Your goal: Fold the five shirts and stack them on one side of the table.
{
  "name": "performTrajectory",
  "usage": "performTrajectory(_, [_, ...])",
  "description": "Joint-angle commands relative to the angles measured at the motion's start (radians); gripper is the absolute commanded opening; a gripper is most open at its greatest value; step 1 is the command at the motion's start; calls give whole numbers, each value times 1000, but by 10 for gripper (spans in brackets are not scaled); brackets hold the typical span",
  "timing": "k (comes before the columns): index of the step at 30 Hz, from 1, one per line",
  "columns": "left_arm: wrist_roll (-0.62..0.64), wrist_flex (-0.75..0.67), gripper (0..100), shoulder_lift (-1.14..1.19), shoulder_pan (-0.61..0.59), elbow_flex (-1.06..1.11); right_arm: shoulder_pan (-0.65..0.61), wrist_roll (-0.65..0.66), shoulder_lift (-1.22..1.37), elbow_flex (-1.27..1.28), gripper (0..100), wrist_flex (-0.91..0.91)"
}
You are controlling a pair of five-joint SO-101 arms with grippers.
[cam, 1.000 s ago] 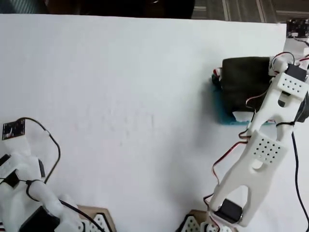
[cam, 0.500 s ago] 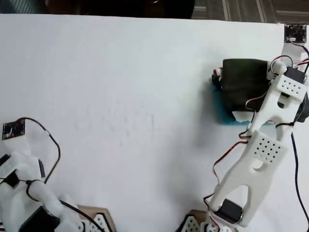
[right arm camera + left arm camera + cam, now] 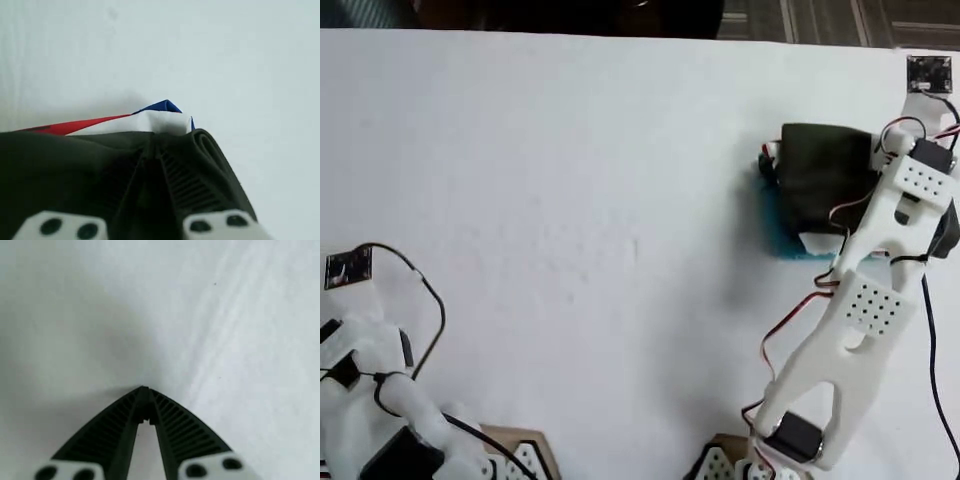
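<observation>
Folded shirt stack [image 3: 782, 232], dark olive fabric shirt [image 3: 820, 170] topmost, far right on white table [image 3: 570, 200]; lower layers mostly hidden. Right gripper [image 3: 152, 145] closed against it, pinch indiscernible. Left gripper [image 3: 143, 392] closed, empty, near left.

white table [image 3: 570, 200] w/ dark bg [image 3: 570, 12] beyond its far edge.

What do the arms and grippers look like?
Both arms are white plastic: the right arm has perforated plates, red and black cables; the left arm a looping black cable. Left gripper and right gripper have black ribbed fingers on white mounts.
</observation>
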Motion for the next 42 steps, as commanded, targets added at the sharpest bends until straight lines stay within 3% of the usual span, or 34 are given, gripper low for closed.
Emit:
performTrajectory(1, [14,-11,28,-26,-6,-1,15,-6,-99,-140,18,54])
performTrajectory(21, [14,-11,28,-26,-6,-1,-19,3,-173,-552,18,700])
performTrajectory(28, [14,-11,28,-26,-6,-1,-7,5,-183,-517,18,713])
performTrajectory(34, [14,-11,28,-26,-6,-1,-7,5,-446,-144,18,711])
performTrajectory(42, [14,-11,28,-26,-6,-1,-136,23,-771,522,19,707])
